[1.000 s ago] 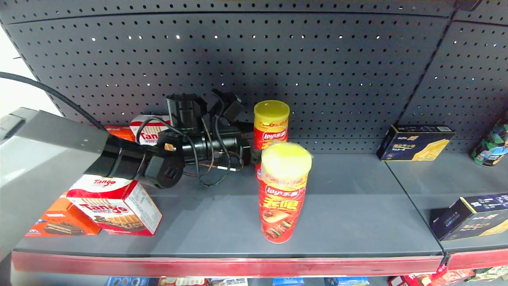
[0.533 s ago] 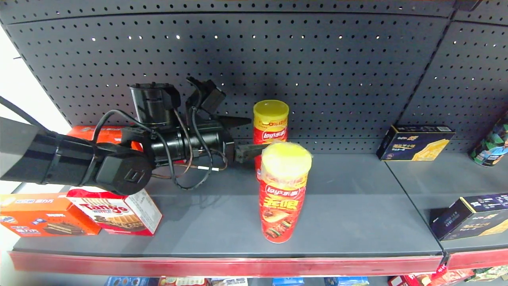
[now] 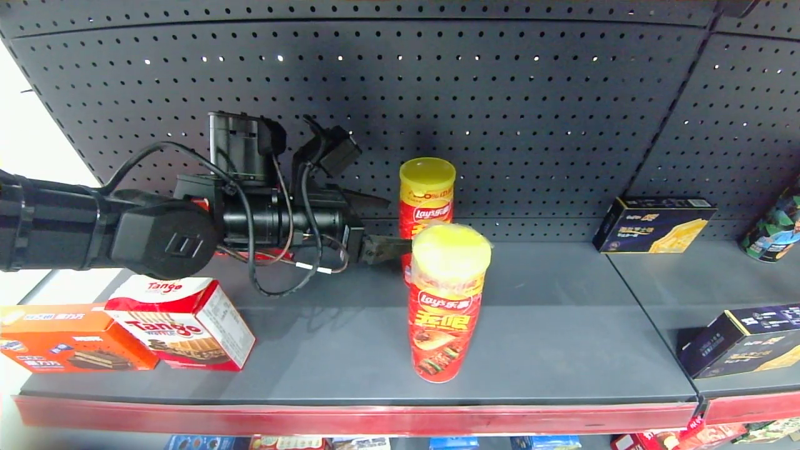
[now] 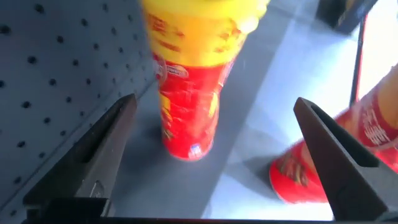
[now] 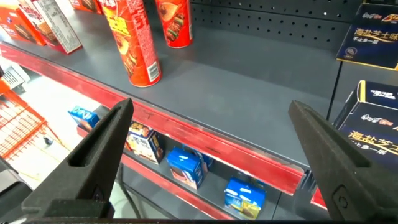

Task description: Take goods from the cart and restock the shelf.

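Left gripper [image 3: 387, 224], jaws spread and empty, has drawn back from the rear chip can [image 3: 427, 190], left upright near the shelf's [image 3: 550, 337] back edge: that item appears restocked.

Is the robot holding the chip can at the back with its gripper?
No, the left gripper is wide open, and the back chip can stands free with a gap on each side.
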You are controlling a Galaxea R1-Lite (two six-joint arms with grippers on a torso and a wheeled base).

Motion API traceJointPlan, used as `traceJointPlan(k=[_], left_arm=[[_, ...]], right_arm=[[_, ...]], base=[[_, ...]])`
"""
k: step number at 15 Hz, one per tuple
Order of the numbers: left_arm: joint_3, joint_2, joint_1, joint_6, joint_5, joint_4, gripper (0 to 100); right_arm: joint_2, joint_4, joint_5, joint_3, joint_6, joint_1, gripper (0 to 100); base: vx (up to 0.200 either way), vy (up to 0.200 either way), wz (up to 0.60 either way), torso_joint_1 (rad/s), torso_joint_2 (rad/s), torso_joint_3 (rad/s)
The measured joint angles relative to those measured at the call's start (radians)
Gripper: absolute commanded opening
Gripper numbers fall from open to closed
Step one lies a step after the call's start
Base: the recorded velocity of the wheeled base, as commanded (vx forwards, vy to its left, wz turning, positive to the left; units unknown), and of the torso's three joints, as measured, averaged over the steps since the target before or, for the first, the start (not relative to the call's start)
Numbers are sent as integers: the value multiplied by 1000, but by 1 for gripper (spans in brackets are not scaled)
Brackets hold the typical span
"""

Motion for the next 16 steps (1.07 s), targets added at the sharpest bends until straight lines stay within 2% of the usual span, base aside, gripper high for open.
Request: traceJointPlan(k=[2,3,4,10,16], left_arm=[[-30,0,-2,39,33,40,100],[-31,3,-2,70,58,48,100],[-33,7,-1,80,65,49,100],[-40,23,4,85,79,50,100],[-83,78,5,92,131,46,100]], right_arm=[[-1,0,-2,0,0,1,100],[-1,0,-4,0,0,1,100],[-2,0,-6,0,0,0,100],[-5,1,-5,-1,0,0,100],[-6,1,-5,3,0,-1,100]], base=[[0,0,0,0,0,0],[0,0,0,0,0,0],[0,0,0,0,0,0],[0,0,0,0,0,0],[0,0,0,0,0,0]])
